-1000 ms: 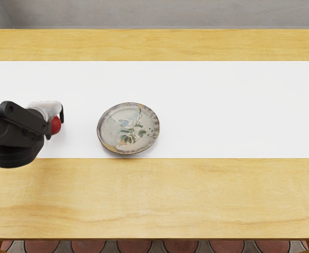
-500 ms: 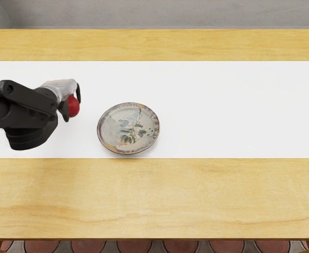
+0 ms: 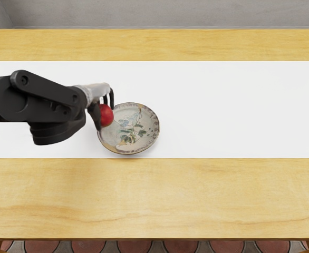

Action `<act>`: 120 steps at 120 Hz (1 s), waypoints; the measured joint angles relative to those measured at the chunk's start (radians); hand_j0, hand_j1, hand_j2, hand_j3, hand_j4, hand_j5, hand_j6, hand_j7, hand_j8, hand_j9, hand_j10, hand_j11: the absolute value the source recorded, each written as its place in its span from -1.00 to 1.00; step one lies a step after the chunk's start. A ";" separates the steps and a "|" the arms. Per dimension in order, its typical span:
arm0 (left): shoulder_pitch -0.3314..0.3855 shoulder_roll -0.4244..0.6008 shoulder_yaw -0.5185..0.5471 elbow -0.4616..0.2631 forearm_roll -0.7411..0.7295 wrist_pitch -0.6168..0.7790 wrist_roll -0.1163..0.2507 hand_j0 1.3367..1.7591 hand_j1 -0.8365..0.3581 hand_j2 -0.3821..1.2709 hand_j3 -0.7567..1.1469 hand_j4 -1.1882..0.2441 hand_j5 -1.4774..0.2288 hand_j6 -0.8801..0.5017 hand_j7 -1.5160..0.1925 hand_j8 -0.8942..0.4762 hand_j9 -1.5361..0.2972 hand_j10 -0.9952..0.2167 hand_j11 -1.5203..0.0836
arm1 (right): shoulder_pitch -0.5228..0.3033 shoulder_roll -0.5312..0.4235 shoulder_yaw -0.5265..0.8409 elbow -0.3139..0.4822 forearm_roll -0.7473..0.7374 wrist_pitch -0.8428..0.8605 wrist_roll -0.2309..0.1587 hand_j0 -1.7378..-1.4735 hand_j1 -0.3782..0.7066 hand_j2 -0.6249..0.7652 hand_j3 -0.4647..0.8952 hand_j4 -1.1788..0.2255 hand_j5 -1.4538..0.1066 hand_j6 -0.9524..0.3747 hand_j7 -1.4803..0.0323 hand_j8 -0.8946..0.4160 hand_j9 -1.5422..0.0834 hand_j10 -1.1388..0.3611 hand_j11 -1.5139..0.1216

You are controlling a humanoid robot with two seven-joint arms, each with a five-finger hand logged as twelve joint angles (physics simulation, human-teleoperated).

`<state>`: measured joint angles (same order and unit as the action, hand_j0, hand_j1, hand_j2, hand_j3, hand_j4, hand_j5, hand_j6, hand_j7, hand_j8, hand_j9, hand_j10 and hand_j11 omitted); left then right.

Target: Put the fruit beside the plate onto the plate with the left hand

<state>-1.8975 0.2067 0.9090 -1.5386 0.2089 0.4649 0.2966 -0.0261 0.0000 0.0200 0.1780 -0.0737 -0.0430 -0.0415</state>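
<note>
Your left robot hand point(image 3: 98, 103) has its fingers closed round the small red fruit point(image 3: 106, 114) and holds it at the plate's point(image 3: 154, 124) left rim, not over its middle. How high above the rim it hangs, you cannot tell. The fruit sits on the plate side of the palm, so the plate's centre lies just right of it. I judge a short carry that way comes first, because released here the round fruit could roll off onto the table point(image 3: 196, 195).
</note>
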 joint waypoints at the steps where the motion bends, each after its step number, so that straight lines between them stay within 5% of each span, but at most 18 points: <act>1: 0.000 -0.003 -0.002 0.000 0.000 -0.001 0.000 0.48 -0.06 -0.03 -0.20 0.01 -0.79 -0.15 -0.71 -0.25 -0.60 -0.74 -0.58 | 0.000 0.000 0.000 0.000 0.000 0.000 0.000 -0.40 -0.89 -0.11 -0.32 0.64 0.82 0.40 0.91 0.33 0.86 0.48 0.81; 82: -0.008 -0.047 -0.075 -0.031 -0.017 -0.010 0.001 0.49 0.01 -0.03 -0.20 -0.11 -0.79 -0.22 -0.65 -0.33 -0.60 -0.77 -0.57 | 0.000 0.000 0.000 0.000 0.000 0.000 0.000 -0.40 -0.89 -0.11 -0.32 0.64 0.82 0.40 0.91 0.33 0.86 0.48 0.81; 105: -0.009 -0.047 -0.081 -0.032 -0.028 -0.004 0.002 0.50 0.08 -0.05 -0.20 -0.29 -0.51 -0.43 -0.42 -0.48 -0.40 -0.56 -0.34 | 0.000 0.000 0.000 0.000 0.000 0.000 0.000 -0.40 -0.89 -0.11 -0.32 0.64 0.82 0.40 0.91 0.33 0.86 0.48 0.81; 120: -0.009 -0.046 -0.081 -0.032 -0.029 -0.003 0.002 0.51 0.09 -0.17 -0.20 -0.15 -0.27 -0.43 -0.20 -0.44 -0.21 -0.36 -0.12 | 0.000 0.000 0.000 0.000 0.000 0.000 0.000 -0.40 -0.89 -0.11 -0.32 0.64 0.82 0.40 0.91 0.33 0.86 0.48 0.81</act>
<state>-1.9067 0.1611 0.8281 -1.5708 0.1797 0.4616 0.2988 -0.0261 0.0000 0.0200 0.1781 -0.0736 -0.0429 -0.0415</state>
